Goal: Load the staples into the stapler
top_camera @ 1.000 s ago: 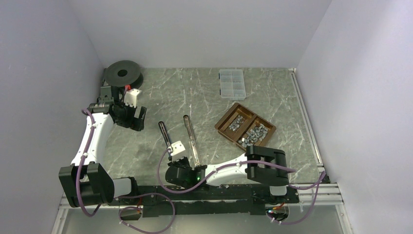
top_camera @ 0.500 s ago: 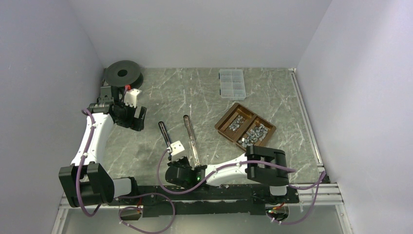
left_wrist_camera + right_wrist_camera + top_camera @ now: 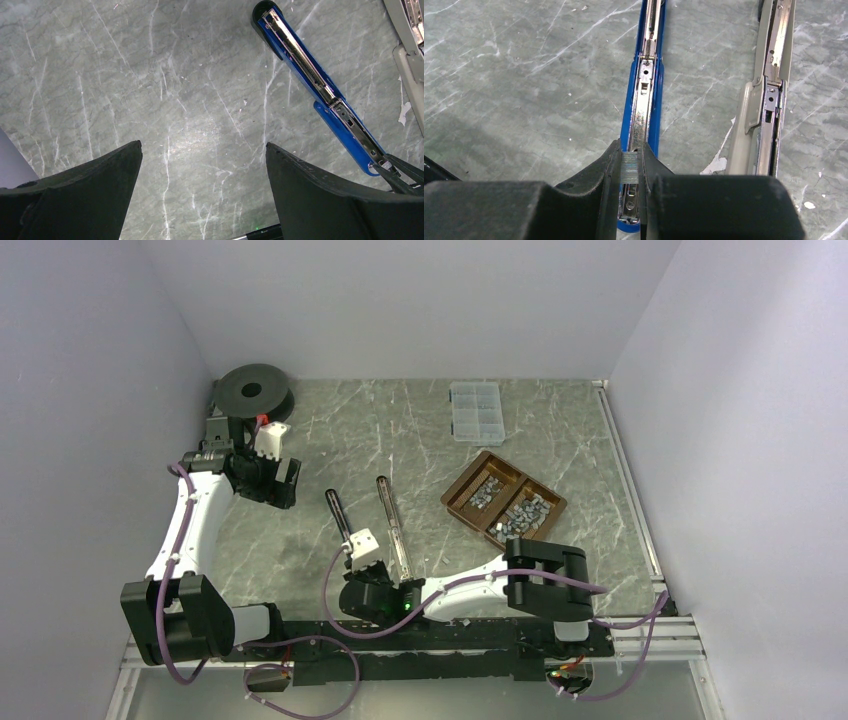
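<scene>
A blue stapler [image 3: 644,95] lies open on the table with its metal channel facing up; it also shows in the top view [image 3: 338,515] and the left wrist view [image 3: 310,80]. My right gripper [image 3: 630,154] is shut on a short silver staple strip [image 3: 629,169] and holds it just above the near end of the channel. In the top view the right gripper [image 3: 355,562] is at the stapler's near end. More staples [image 3: 505,504] lie heaped in a brown two-part tray [image 3: 455,502]. My left gripper [image 3: 203,147] is open and empty over bare table, left of the stapler [image 3: 272,482].
A second, grey stapler [image 3: 769,90] lies open just right of the blue one [image 3: 393,530]. A clear plastic compartment box [image 3: 475,412] is at the back. A black spool [image 3: 252,390] stands in the back left corner. Walls close in on the left, back and right.
</scene>
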You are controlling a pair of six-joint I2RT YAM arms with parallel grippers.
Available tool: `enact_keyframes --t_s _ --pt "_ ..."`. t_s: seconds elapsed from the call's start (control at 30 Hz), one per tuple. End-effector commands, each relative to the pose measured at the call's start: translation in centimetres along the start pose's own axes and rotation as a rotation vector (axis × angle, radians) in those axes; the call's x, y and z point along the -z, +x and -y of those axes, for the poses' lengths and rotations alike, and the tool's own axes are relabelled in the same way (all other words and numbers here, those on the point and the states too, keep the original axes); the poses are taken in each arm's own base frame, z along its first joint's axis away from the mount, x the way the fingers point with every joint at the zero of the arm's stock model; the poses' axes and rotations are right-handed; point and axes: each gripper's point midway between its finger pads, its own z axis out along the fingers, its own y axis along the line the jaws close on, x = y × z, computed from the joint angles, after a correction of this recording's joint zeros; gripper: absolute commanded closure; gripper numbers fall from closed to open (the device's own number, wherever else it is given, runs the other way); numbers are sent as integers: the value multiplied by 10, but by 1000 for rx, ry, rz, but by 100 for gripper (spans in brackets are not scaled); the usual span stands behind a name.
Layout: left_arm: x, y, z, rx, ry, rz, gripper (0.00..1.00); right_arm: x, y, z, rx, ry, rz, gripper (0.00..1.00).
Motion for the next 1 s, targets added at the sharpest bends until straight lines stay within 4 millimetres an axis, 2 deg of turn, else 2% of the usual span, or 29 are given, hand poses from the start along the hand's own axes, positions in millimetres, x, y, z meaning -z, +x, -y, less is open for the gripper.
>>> enact_keyframes --t_s 0.0,0.53,0.97 --pt "2 -9 0 14 -3 41 1 5 -21 1 -62 9 55 100" --pt "2 -11 0 15 0 41 1 12 -35 0 -85 -26 89 100" --pt "2 -12 -1 14 -1 42 1 4 -16 3 -67 8 49 100"
